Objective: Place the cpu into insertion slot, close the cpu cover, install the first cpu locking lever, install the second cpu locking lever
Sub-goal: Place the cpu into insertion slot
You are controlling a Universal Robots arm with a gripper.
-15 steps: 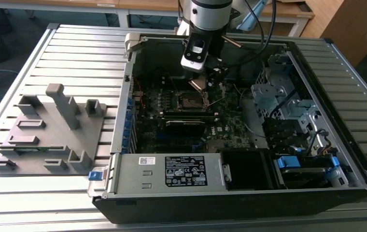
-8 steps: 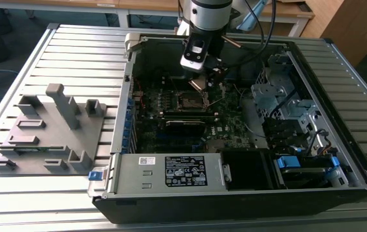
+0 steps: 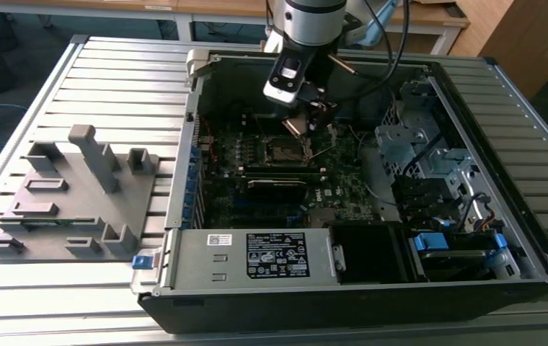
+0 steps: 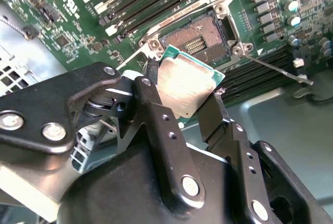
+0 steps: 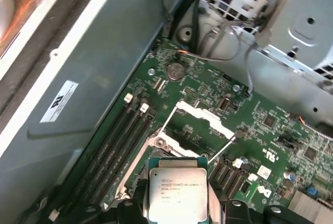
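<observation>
On the slatted table (image 3: 101, 79), an open PC case (image 3: 351, 303) lies on its side, filling the surface toward the exterior view's right. A grey plastic fixture (image 3: 72, 194) sits apart from it, by the table edge at the exterior view's left.

Power supply (image 3: 254, 256) runs along the case wall nearest the exterior cam. Arm (image 3: 313, 21) reaches down into the case, approx mid-board over the green motherboard (image 3: 254, 205).

Gripper (image 4: 184, 91) has its jaws clenched on the cpu (image 5: 177, 190), w/ a finger (image 4: 156, 114) on each opposite side edge. Cpu's tilted, right at the edge of the insertion slot (image 4: 200, 36), not seated; slot's contact field is bare.

Cpu cover (image 5: 208, 115) stands flipped up & open on the slot's side away from the gripper. Thin wire locking lever (image 4: 276, 67) pokes out unlatched beside the slot. Long memory slots (image 5: 119, 146) run alongside.
</observation>
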